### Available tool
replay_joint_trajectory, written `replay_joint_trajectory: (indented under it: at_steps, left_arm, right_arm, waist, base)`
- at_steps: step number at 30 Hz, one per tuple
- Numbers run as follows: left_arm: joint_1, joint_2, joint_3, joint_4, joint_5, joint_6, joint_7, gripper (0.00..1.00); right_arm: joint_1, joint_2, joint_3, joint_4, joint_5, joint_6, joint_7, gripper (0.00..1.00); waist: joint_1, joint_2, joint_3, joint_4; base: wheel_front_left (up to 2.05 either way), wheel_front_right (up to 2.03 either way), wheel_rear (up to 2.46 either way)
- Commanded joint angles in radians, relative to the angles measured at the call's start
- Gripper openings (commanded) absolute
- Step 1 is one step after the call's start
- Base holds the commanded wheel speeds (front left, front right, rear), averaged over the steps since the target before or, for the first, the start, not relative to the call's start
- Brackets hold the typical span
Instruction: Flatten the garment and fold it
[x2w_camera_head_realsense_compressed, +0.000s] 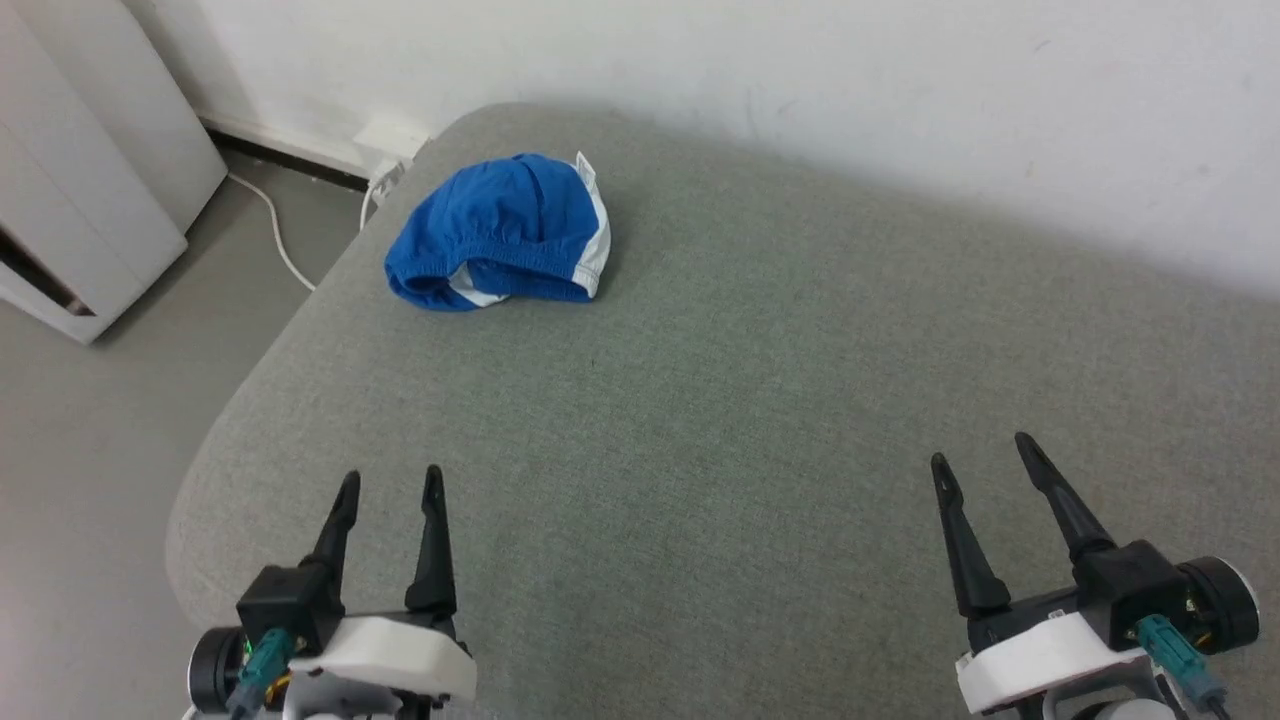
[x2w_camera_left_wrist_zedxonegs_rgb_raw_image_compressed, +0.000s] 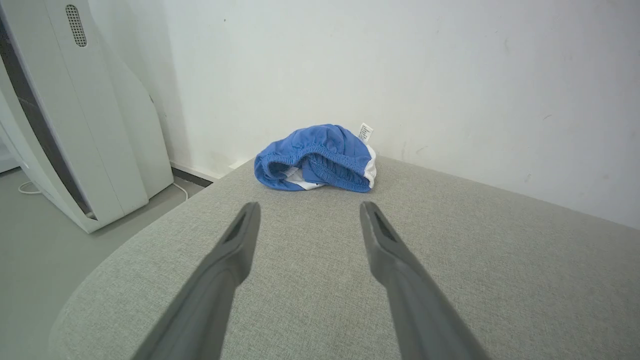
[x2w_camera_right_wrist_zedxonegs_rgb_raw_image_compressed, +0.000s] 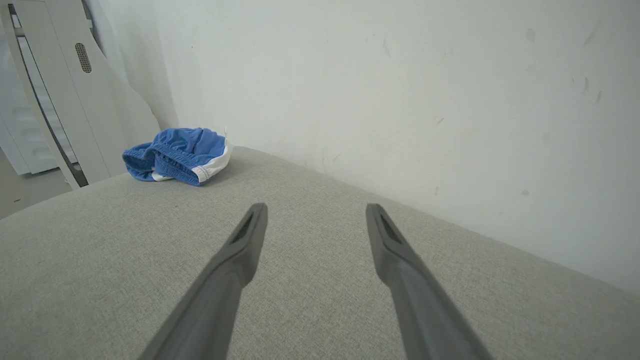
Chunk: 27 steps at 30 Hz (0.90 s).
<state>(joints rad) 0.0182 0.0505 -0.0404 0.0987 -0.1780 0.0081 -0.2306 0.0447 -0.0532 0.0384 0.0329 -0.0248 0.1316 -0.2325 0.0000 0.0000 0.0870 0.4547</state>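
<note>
The garment (x2w_camera_head_realsense_compressed: 500, 232) is a royal-blue pair of shorts with a white trim, lying bunched in a rounded heap near the far left corner of the grey cushioned surface (x2w_camera_head_realsense_compressed: 720, 400). From the left wrist the garment (x2w_camera_left_wrist_zedxonegs_rgb_raw_image_compressed: 316, 158) lies straight ahead with a small white label sticking up. From the right wrist the garment (x2w_camera_right_wrist_zedxonegs_rgb_raw_image_compressed: 177, 155) sits far off to the left. My left gripper (x2w_camera_head_realsense_compressed: 390, 480) hovers open over the near left part of the surface, well short of the cloth. Over the near right, my right gripper (x2w_camera_head_realsense_compressed: 985, 448) is open too, nothing between its fingers.
A white wall (x2w_camera_head_realsense_compressed: 800, 80) runs along the far edge of the surface. To the left the surface drops off to a grey floor (x2w_camera_head_realsense_compressed: 90, 440), where a white appliance (x2w_camera_head_realsense_compressed: 80, 190) stands and a white cable (x2w_camera_head_realsense_compressed: 275, 225) runs to a wall socket.
</note>
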Motion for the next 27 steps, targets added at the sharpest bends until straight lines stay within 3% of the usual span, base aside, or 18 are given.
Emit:
replay_joint_trajectory:
  at_steps: [1,13,16,21,27]
  left_arm:
    - [-0.024,0.0,0.0,0.006,0.006,-0.008,-0.011,1.0]
    - [-0.327,0.046,0.039,0.278,-0.007,-0.088,-0.03,1.0]
    - [-0.445,0.058,0.092,0.354,-0.111,-0.109,0.038,1.0]
    - [-0.644,0.177,0.083,0.438,-0.148,-0.13,0.187,1.0]
    - [-0.847,0.305,0.007,0.535,-0.182,-0.138,0.35,1.0]
  right_arm:
    - [-0.006,0.003,0.002,-0.006,-0.009,-0.001,-0.009,1.0]
    - [-0.067,0.003,0.016,-0.057,-0.071,-0.001,-0.029,1.0]
    - [-0.084,0.003,0.01,-0.083,-0.068,-0.001,-0.029,1.0]
    - [-0.117,0.003,0.016,-0.124,-0.092,-0.001,-0.029,1.0]
    - [-0.15,0.003,0.018,-0.162,-0.104,-0.001,-0.029,1.0]
  waist:
    - [0.0,0.0,0.028,0.002]
    - [0.0,0.0,0.206,-0.069]
    - [0.0,0.0,0.251,-0.098]
    - [0.0,0.0,0.327,-0.145]
    - [0.0,0.0,0.405,-0.199]
  base:
    - [0.0,0.0,0.0]
    - [0.0,0.0,0.0]
    - [0.0,0.0,0.0]
    - [0.0,0.0,0.0]
    - [0.0,0.0,0.0]
